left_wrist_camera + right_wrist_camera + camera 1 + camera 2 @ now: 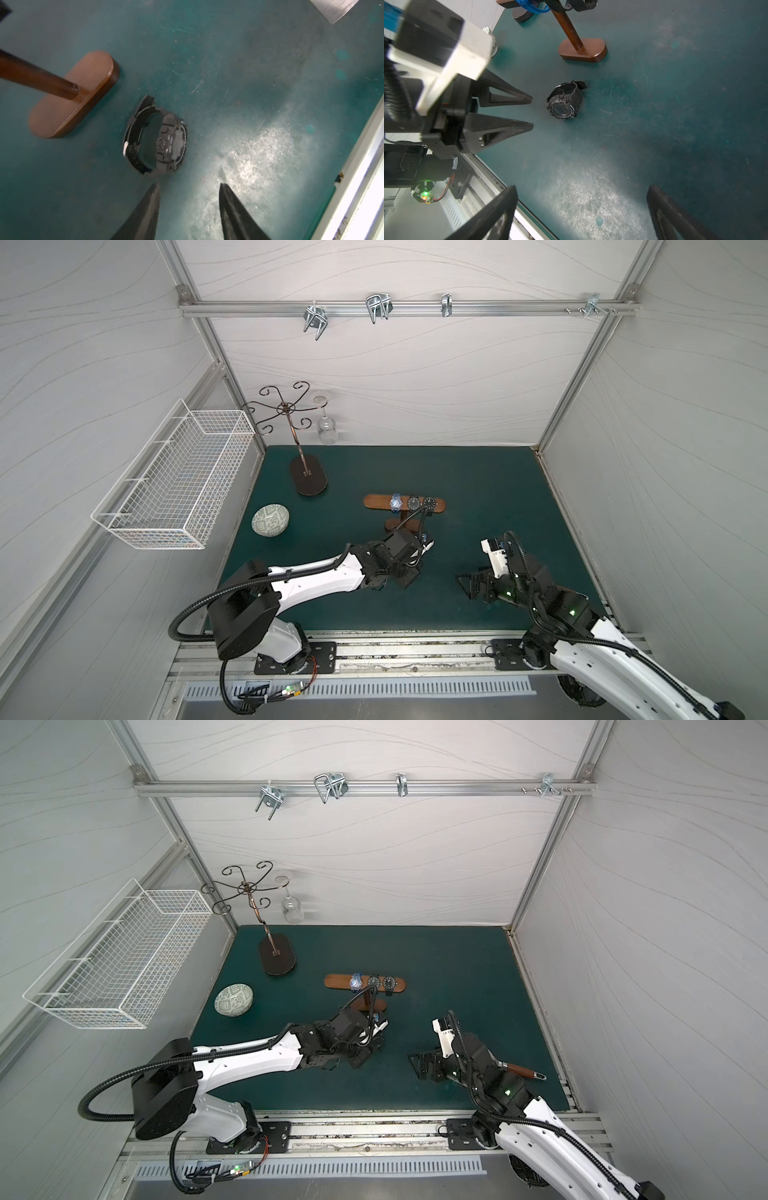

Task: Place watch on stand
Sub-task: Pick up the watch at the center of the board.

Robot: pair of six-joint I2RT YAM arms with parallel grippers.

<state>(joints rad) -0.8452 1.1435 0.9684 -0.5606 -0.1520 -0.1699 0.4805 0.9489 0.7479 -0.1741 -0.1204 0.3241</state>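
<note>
A black digital watch [158, 139] [564, 104] lies on the green mat beside the oval base of the brown wooden stand [374, 502] [336, 981] [83, 87] [583, 49]. In both top views the left wrist hides it. The stand's crossbar carries a blue watch [395, 502] and two black watches [413, 502]. My left gripper [189, 184] [532, 113] is open, its tips just short of the watch, nothing between them. My right gripper [464, 587] [417, 1067] [581, 187] hangs wide open and empty over the mat, to the right of the watch.
A tall dark metal rack [307, 477] with a hanging wine glass [327, 429] stands at the back left. A patterned bowl [270, 521] sits left of the stand. A white wire basket [174, 481] hangs on the left wall. A brown-handled tool [521, 1069] lies behind the right arm.
</note>
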